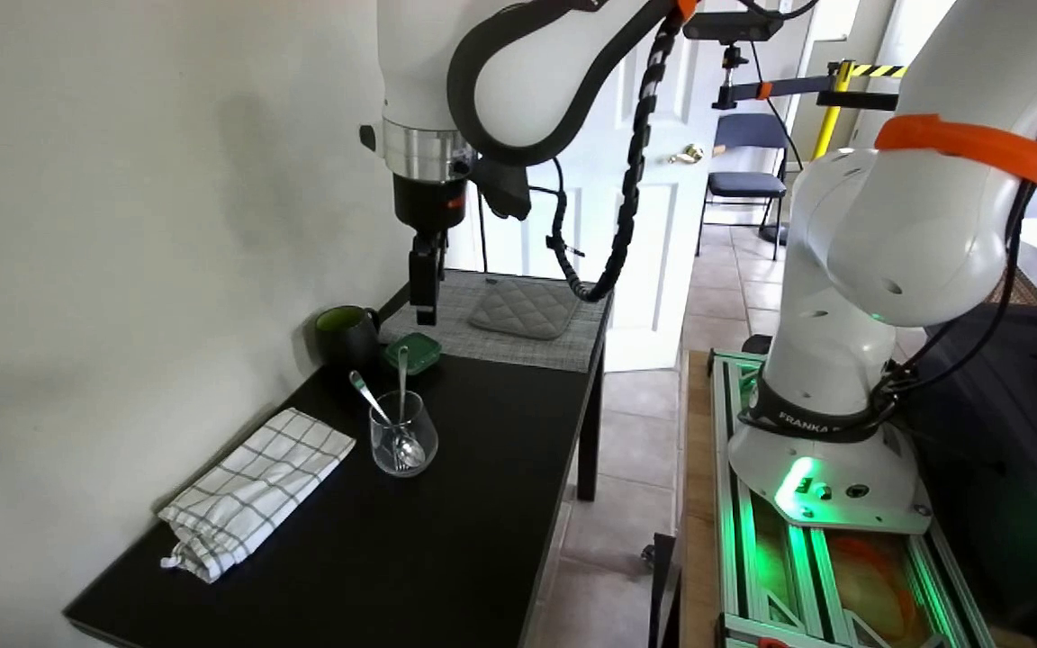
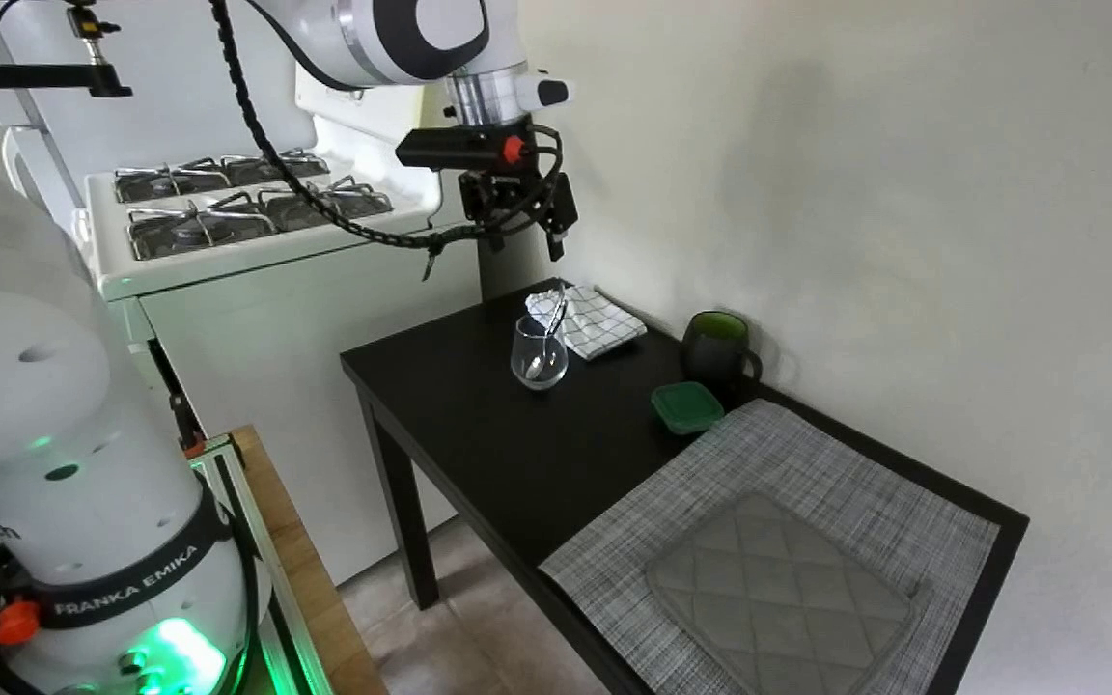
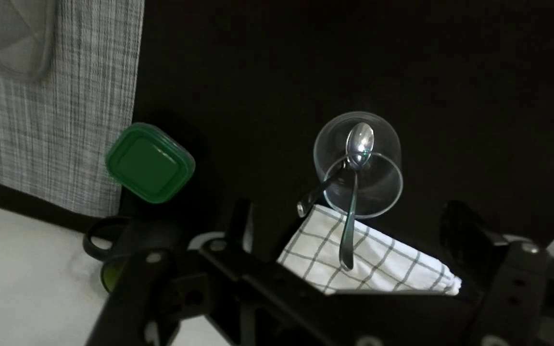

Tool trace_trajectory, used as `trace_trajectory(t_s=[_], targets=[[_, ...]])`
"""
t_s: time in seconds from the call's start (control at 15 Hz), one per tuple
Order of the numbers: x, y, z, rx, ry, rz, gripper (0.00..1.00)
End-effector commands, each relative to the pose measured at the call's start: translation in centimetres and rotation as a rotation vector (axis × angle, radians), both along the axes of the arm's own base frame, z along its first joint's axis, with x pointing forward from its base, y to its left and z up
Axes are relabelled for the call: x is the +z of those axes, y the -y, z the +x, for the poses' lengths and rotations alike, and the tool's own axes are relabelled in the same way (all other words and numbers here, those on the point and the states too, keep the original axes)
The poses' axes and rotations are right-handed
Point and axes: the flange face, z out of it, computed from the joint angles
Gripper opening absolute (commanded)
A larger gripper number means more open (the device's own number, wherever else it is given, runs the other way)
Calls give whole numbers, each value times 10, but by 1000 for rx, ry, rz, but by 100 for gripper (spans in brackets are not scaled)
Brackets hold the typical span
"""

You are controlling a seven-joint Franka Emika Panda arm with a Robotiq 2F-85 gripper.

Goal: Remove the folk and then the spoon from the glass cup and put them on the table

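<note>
- A glass (image 3: 383, 178) stands upright on the table (image 3: 238, 86), fork (image 3: 320, 190) and spoon (image 3: 352, 206) leaning inside; neither has yet been taken out.
- In the wrist view, the spoon's handle points to six o'clock over the cloth (image 3: 383, 259); the fork's, as judged, between seven and eight.
- The gripper (image 3: 349, 211) hangs above the table, fingers spread wide, grasping nothing.
- The whole job appears left to do: fork first, then spoon, each onto the table.
- A green box (image 3: 147, 163) sits at nine o'clock from the glass, well apart.

I see a checked cloth (image 1: 257, 486), a dark mug (image 2: 713, 355) beside a green container (image 3: 149, 163), a quilted pad (image 2: 778, 598) on a grey mat (image 2: 855, 492).
</note>
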Motion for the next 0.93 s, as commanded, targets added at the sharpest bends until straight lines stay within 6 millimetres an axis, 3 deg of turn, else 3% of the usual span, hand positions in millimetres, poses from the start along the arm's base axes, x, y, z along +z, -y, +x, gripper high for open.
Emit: trace_trajectory(t_s=[0.0, 0.4, 0.87], targets=[[-17, -4, 27, 160, 0, 6, 100], [-48, 5, 52, 296, -7, -1, 100], [-76, 18, 71, 336, -78, 31, 100]])
